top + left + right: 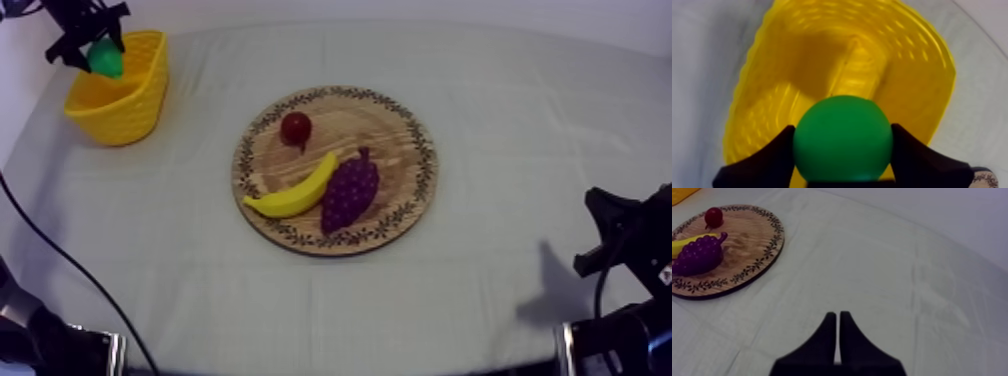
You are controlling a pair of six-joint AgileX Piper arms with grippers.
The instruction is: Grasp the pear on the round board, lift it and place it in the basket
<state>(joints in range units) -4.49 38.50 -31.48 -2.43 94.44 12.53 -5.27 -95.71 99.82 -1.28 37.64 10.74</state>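
The green pear (105,58) hangs over the yellow basket (128,105) at the table's far left, with my left gripper (98,50) shut on it. From the left wrist, the pear (843,138) sits between the two black fingers (767,162), directly above the open mouth of the basket (822,65). The round wooden board (395,130) lies mid-table. My right gripper (837,320) rests low over bare cloth at the right side (615,235), its fingers lying together as a narrow wedge with nothing in them.
On the board lie a banana (295,190), a bunch of purple grapes (351,190) and a small red fruit (295,128). The right wrist view has the board (752,243) with the grapes (699,255) and the red fruit (713,216) beyond its fingers.
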